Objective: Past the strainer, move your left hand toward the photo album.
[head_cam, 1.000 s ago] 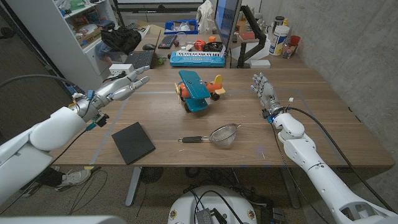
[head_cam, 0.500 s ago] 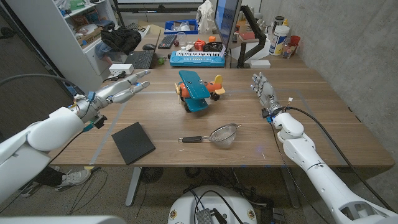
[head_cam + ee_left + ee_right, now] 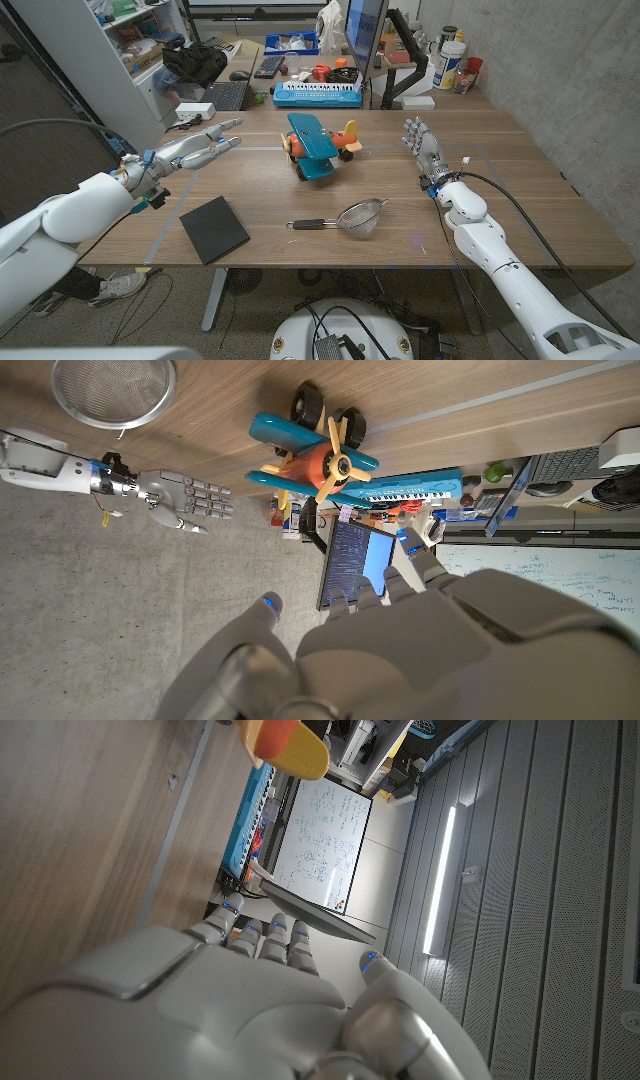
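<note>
From the head camera I look down on a wooden table (image 3: 500,215) with my two arms coming in from the bottom corners. My left hand (image 3: 195,150) is held above the table's left side, empty, its fingers stretched out and slightly spread, pointing toward the table's far middle. The photo album (image 3: 214,229), a flat dark square book, lies closed on the table near the front left, nearer to me than that hand and clearly apart from it. The strainer (image 3: 352,217), a round wire-mesh bowl with a dark handle pointing left, sits near the front edge at the middle, to the right of the album with bare wood between them. Beyond the strainer, toward the table's centre, stands a toy plane (image 3: 318,145) in teal with an orange nose and black wheels. My right hand (image 3: 424,145) is raised at the right side of the table, empty, fingers straight and close together, pointing away from me; it does not touch the wood. In the left wrist camera I see the back of my own left hand low in the picture, with the plane, the strainer's mesh and my right hand beyond its fingertips. Behind the table's far edge lie a blue toy keyboard (image 3: 318,94) and a computer screen (image 3: 366,40).
</note>
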Tool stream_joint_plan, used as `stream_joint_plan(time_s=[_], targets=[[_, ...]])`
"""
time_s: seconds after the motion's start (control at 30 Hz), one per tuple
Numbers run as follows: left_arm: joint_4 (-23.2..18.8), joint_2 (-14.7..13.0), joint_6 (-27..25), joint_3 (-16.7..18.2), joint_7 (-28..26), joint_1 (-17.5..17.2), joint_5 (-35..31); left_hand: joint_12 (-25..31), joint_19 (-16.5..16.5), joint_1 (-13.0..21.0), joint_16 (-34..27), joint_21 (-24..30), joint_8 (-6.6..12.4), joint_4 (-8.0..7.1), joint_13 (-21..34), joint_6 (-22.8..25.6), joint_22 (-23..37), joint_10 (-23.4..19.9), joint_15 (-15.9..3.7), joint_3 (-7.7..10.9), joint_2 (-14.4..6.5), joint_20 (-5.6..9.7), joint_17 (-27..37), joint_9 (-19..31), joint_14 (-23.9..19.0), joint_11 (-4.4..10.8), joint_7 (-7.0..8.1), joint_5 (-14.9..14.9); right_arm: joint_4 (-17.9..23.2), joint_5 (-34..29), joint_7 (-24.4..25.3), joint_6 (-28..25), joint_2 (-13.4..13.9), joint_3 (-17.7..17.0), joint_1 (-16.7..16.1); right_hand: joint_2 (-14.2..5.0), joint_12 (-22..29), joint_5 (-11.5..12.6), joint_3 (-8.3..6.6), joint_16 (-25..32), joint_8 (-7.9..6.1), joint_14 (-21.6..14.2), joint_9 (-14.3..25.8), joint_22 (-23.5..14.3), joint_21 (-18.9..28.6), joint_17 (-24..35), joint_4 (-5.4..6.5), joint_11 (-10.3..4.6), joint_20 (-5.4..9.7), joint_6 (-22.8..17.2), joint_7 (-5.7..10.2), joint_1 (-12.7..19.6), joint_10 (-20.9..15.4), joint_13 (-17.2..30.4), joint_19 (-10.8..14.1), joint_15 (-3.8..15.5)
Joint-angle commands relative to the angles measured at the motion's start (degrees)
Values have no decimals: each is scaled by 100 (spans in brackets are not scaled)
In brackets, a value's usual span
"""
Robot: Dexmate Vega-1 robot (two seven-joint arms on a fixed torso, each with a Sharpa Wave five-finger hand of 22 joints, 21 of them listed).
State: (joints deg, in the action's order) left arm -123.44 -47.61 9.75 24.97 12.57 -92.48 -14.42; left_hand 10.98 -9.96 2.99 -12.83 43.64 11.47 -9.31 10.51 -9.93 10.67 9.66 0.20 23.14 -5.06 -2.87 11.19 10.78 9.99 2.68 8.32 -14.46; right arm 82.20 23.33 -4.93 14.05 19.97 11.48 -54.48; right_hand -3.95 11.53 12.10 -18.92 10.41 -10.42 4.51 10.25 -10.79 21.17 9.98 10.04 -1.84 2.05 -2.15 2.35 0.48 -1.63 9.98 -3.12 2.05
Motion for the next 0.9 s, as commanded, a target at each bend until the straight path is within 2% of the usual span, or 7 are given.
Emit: stream_joint_plan(time_s=[0.03, 0.9], targets=[[30, -59, -33, -5, 209, -13, -109, 9, -1538, 69, 10, -10, 43, 32, 14, -671, 0, 751, -20, 33, -319, 49, 1, 20, 988, 30, 32, -58, -2, -18, 25, 13, -20, 36, 10, -507, 5, 19, 2, 5, -37, -20, 21, -28, -11, 11, 9, -50, 251, -42, 22, 20, -14, 32, 26, 113], [158, -224, 25, -35, 375, -16, -373, -14, -1596, 138, 26, -63, 31, 45, 16, -685, 4, 788, -31, 69, -306, 45, 2, 22, 1027, 54, 25, -74, -202, -103, 24, 20, -130, 154, 169, -509, 6, 21, 9, 5, -36, -25, 21, -30, -50, 10, 8, -45, 245, -36, 19, 22, -21, 32, 45, 115]])
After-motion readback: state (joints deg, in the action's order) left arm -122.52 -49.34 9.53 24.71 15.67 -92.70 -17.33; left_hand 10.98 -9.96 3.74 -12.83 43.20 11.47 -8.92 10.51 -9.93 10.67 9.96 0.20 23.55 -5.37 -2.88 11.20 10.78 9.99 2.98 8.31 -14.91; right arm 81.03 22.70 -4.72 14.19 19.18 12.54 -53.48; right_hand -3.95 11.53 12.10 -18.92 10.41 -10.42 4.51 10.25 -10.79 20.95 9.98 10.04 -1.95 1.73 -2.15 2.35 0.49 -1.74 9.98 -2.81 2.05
